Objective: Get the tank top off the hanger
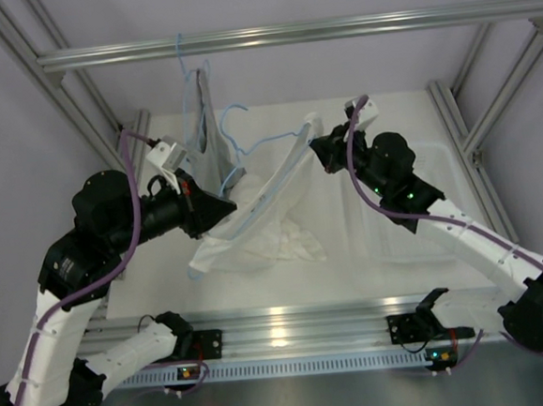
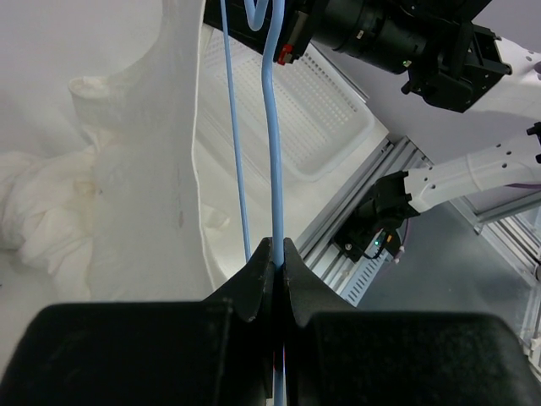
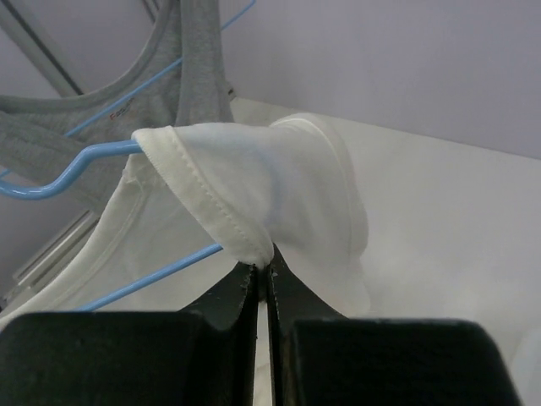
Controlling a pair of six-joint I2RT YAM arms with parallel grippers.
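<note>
The white tank top (image 1: 269,233) hangs over the table, still threaded on the light-blue hanger (image 1: 268,186). My left gripper (image 1: 223,210) is shut on the hanger's shoulder arm; the left wrist view shows the hanger wire (image 2: 272,152) pinched between the jaws of that gripper (image 2: 278,249), with the white fabric (image 2: 127,194) to its left. My right gripper (image 1: 320,148) is shut on the top's strap at the hanger's upper end. In the right wrist view this gripper (image 3: 263,269) pinches the hemmed strap (image 3: 254,182), which is folded over the hanger's arm (image 3: 80,156).
A grey tank top (image 1: 205,124) on a second blue hanger hangs from the top rail (image 1: 286,34), just behind the left gripper; it also shows in the right wrist view (image 3: 196,76). A clear perforated bin (image 1: 413,212) lies at the right under the right arm.
</note>
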